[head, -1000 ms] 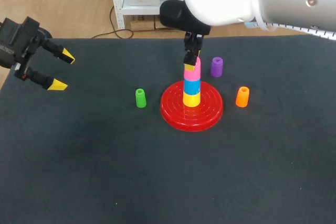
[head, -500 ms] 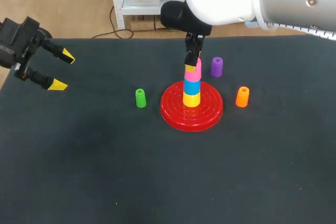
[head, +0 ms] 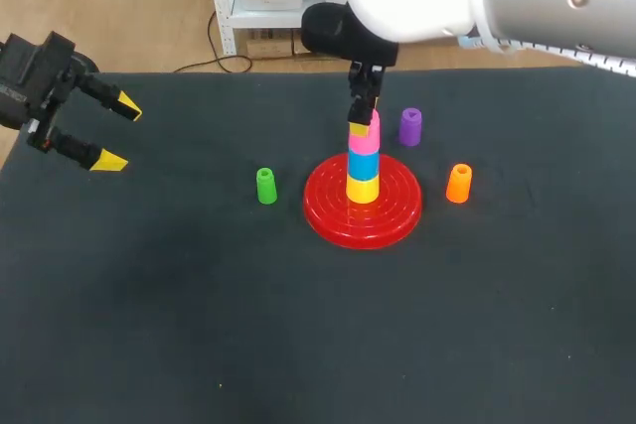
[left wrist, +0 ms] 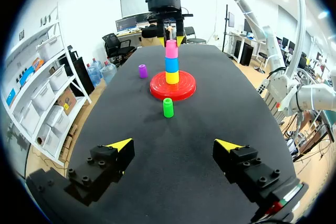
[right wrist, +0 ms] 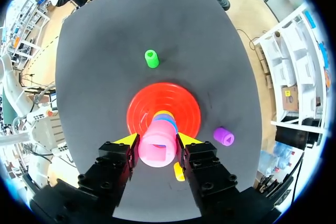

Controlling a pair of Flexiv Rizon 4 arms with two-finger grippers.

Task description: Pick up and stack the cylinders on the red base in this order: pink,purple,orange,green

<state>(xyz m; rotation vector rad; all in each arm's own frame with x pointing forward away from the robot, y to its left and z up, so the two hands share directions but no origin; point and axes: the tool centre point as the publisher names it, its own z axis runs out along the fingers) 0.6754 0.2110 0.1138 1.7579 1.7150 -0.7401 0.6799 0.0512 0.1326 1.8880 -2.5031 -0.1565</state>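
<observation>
1. You have the pink cylinder (head: 370, 142) on top of the stack that stands in the middle of the red base (head: 393, 217). Below it sit a blue cylinder (head: 364, 163) and a yellow cylinder (head: 363, 188).
2. Your right pincer (right wrist: 158, 141) is closed on the pink cylinder, one finger pressed to each side. By the look of it, the first piece is placed but not let go.
3. Three pieces are left. The purple cylinder (head: 410, 126) stands upright on the tabletop (head: 199, 325) near the base, on its far right side. The orange cylinder (head: 458, 184) stands just beside the base's right rim. The green cylinder (head: 266, 186) stands near its left rim. None of them touches the base.
4. Going by the order given, purple comes next, then orange, then green. Count yourself about a quarter of the way through once the pink one is released.
5. Your left pincer (head: 120, 133) hangs over the tabletop's far left edge with its fingers spread wide and nothing between them, well apart from every cylinder.
6. You cannot tell whether the pink cylinder is pushed fully down onto the blue one. In the head view a finger covers part of the pink cylinder, and from the right wrist the pink top hides most of what lies under it.
7. The orange cylinder shows only partly in the right wrist view.
8. In the head view, the right arm's bulky body blocks part of the floor beyond the tabletop.
</observation>
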